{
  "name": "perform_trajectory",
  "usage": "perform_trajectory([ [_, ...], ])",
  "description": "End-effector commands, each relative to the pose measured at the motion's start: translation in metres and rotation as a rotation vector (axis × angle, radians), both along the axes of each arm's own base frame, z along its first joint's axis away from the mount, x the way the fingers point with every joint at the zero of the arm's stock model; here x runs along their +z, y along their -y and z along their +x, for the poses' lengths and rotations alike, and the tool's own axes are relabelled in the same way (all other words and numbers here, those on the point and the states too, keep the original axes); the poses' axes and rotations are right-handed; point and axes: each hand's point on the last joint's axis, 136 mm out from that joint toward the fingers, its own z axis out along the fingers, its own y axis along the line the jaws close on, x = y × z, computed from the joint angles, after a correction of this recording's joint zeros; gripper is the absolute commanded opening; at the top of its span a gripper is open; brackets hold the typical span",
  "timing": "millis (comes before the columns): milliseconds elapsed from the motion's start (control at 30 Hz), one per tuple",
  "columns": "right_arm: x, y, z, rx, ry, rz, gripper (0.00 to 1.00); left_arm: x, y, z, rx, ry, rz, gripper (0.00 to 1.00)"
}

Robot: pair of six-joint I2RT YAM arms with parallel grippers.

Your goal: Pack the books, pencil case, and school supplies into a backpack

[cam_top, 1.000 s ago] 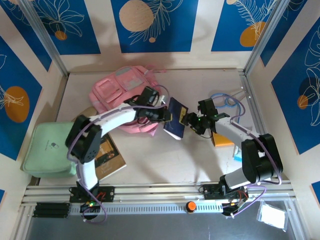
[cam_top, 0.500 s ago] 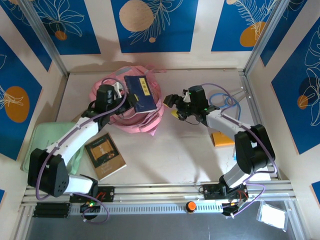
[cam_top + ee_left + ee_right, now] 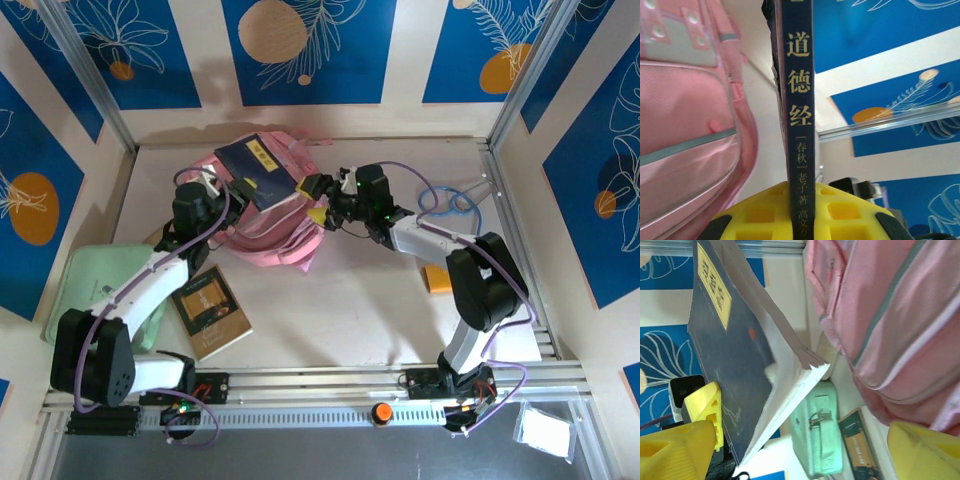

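My left gripper (image 3: 222,187) is shut on a dark navy book (image 3: 258,170), which it holds tilted above the top of the pink backpack (image 3: 262,228). In the left wrist view the book's spine (image 3: 799,100) is pinched between the yellow pads (image 3: 755,215), with the backpack (image 3: 685,130) on the left. My right gripper (image 3: 315,198) stands open just right of the book and backpack, nothing between its fingers (image 3: 675,450). A brown book (image 3: 210,312) lies flat near the left arm. A sliver of the tan pencil case (image 3: 828,351) shows between book and backpack.
A mint-green soft case (image 3: 95,290) lies at the left edge. An orange flat item (image 3: 440,278) and a looped blue cable (image 3: 450,200) lie to the right. Metal frame posts and walls close in the table's back and sides.
The left gripper has carried the navy book from the table's middle up and left over the backpack. The right gripper has opened wider and followed leftward, up to the backpack's right edge.
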Motion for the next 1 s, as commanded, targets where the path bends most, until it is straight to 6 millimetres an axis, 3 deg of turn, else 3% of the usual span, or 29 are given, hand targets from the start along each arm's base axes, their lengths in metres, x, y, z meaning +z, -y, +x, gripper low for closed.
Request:
perform_trajectory([
  [0, 0.03, -0.017, 0.009, -0.001, 0.037, 0.101, 0.89, 0.039, -0.001, 0.006, 0.01, 0.126, -0.113, 0.0],
  [300, 0.052, -0.056, 0.015, 0.046, 0.053, 0.193, 0.87, 0.037, 0.005, 0.015, -0.006, 0.117, -0.191, 0.0],
  [400, 0.053, -0.064, 0.018, 0.023, 0.038, 0.222, 0.79, 0.036, 0.006, 0.016, -0.003, 0.113, -0.211, 0.0],
  [600, 0.054, -0.058, 0.027, -0.082, 0.056, 0.234, 0.62, 0.03, 0.004, 0.017, 0.012, 0.087, -0.244, 0.0],
  [700, 0.059, -0.058, 0.03, -0.093, 0.082, 0.24, 0.48, 0.026, 0.003, 0.017, 0.018, 0.077, -0.248, 0.0],
  [833, 0.052, -0.057, 0.032, -0.1, 0.037, 0.227, 0.2, 0.021, 0.001, 0.014, 0.029, 0.065, -0.233, 0.02],
  [900, 0.045, -0.053, 0.032, -0.104, 0.012, 0.193, 0.08, 0.016, -0.002, 0.012, 0.038, 0.051, -0.202, 0.13],
  [967, 0.043, -0.048, 0.032, -0.109, 0.026, 0.153, 0.0, 0.007, -0.004, 0.009, 0.045, 0.032, -0.139, 0.32],
])
